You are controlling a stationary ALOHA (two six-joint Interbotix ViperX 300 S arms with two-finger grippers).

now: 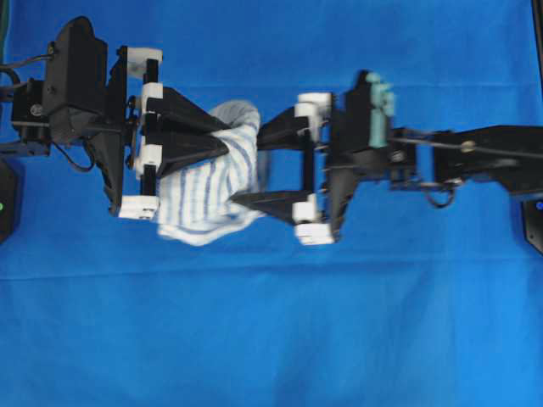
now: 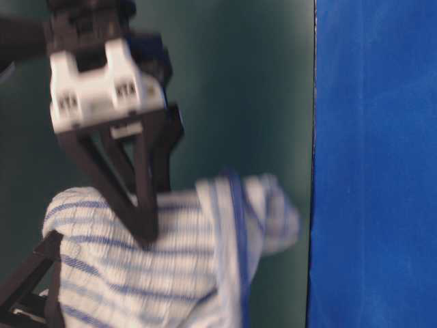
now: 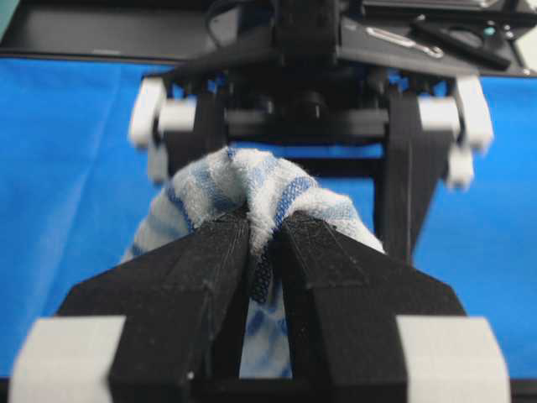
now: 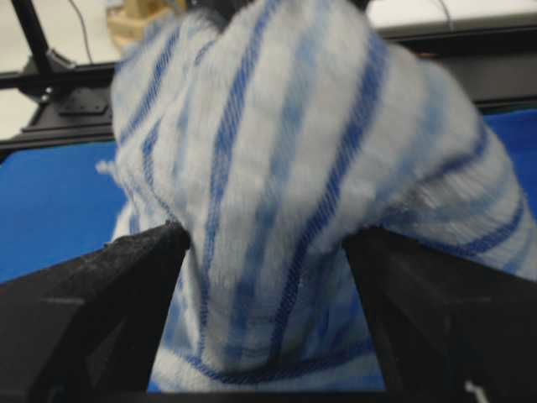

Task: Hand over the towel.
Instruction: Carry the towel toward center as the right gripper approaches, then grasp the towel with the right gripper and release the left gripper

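A: Big plain blue sheet over the desk [image 1: 271,339], flat, nothing else lying on it. Black stands at the far left and right edges only.

B: Arms next?

A: Left tool [image 1: 222,136], black fingers with white blocks, pinched tight on the small white towel with thin blue and grey stripes [image 1: 208,191]. Confirmed in the left wrist view: fingers [image 3: 210,269] nearly closed, a fold of towel [image 3: 252,189] squeezed between them. Right tool [image 1: 263,165] spread wide, one finger either side of the towel's end, apparently not clamped yet.

B: Towel location?

A: Held up off the sheet between the two tools, mid-desk, bunched, most of it drooping below the left tool. Fills the right wrist view [image 4: 310,193] between that tool's two fingers [image 4: 101,294].

B: Risks?

A: Drop onto the sheet if the left lets go before the right bites. Thin catch on a loose fold only, then slip-out on pull-away. Possible finger clash, tips very close together. Tug-of-war stretch if both clamp and separate.

B: Obstructions?

A: None seen. Table-level view blurred, one tool [image 2: 140,205] over the towel [image 2: 171,266] and part of the other at the lower left edge readable there.
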